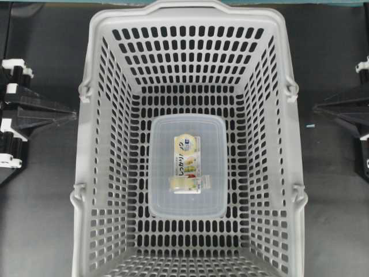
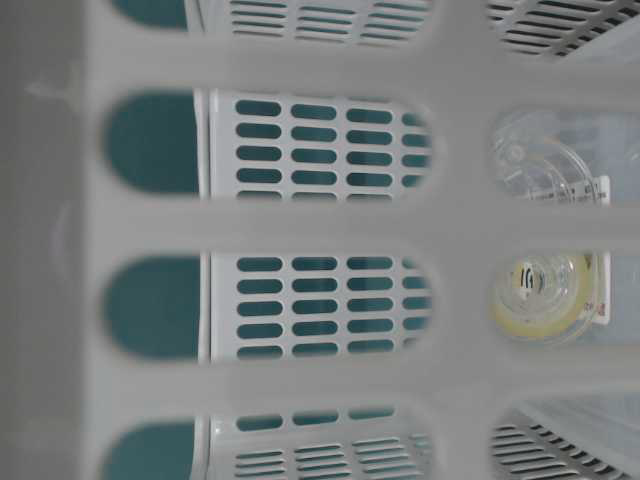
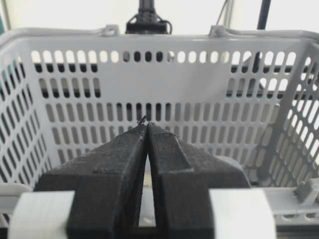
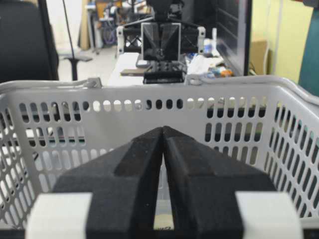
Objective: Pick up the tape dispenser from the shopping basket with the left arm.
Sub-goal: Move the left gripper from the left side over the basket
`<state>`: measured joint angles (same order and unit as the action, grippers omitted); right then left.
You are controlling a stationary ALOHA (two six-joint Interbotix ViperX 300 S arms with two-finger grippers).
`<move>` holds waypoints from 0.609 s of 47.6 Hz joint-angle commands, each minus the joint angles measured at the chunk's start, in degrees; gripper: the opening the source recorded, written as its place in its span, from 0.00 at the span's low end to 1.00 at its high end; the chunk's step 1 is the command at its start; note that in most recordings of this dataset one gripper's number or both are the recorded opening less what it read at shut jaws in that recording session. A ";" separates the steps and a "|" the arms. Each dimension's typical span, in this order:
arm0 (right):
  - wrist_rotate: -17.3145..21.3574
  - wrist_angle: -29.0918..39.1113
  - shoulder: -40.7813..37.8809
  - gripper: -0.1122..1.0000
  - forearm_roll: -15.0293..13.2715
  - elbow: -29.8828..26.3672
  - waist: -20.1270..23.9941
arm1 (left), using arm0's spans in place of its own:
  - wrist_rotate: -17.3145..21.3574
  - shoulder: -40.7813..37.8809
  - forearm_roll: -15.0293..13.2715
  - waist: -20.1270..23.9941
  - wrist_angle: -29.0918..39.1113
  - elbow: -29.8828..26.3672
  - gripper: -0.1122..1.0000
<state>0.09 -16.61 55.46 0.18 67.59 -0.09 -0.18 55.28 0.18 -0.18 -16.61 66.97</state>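
The tape dispenser, a clear dispenser with a yellowish tape roll, lies on a translucent box in the middle of the light-grey shopping basket. Its yellowish roll shows through a wall slot in the table-level view. My left gripper is shut and empty outside the basket's left wall, level with the rim, tips pointing at the basket. My right gripper is shut and empty outside the right wall. Both wrist views face the slotted basket wall.
The translucent rounded-rectangle box covers the middle of the basket floor. The basket's folded handles rest on its rim. The basket stands on a dark table. A monitor and cluttered desks show behind the basket in the right wrist view.
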 commanded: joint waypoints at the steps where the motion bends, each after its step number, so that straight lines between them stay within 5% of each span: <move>1: 0.79 -0.53 -0.62 0.10 0.35 -1.32 0.09 | -1.32 -0.35 2.29 -0.18 0.62 -3.25 0.15; 10: 1.76 1.58 -0.70 0.10 1.23 -1.58 -0.70 | -4.57 -2.46 2.29 -0.53 4.13 -7.38 0.10; 19: 1.76 10.99 -0.88 0.12 1.23 -3.25 -0.97 | -5.80 -8.17 2.37 -2.64 23.82 -17.75 0.10; 29: 1.85 23.12 -0.70 0.42 1.23 -5.80 -0.97 | -5.89 -16.96 2.37 -4.39 42.63 -30.94 0.10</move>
<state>1.76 2.37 55.11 1.14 64.07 -0.97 -6.06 41.31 2.29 -4.22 19.51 42.36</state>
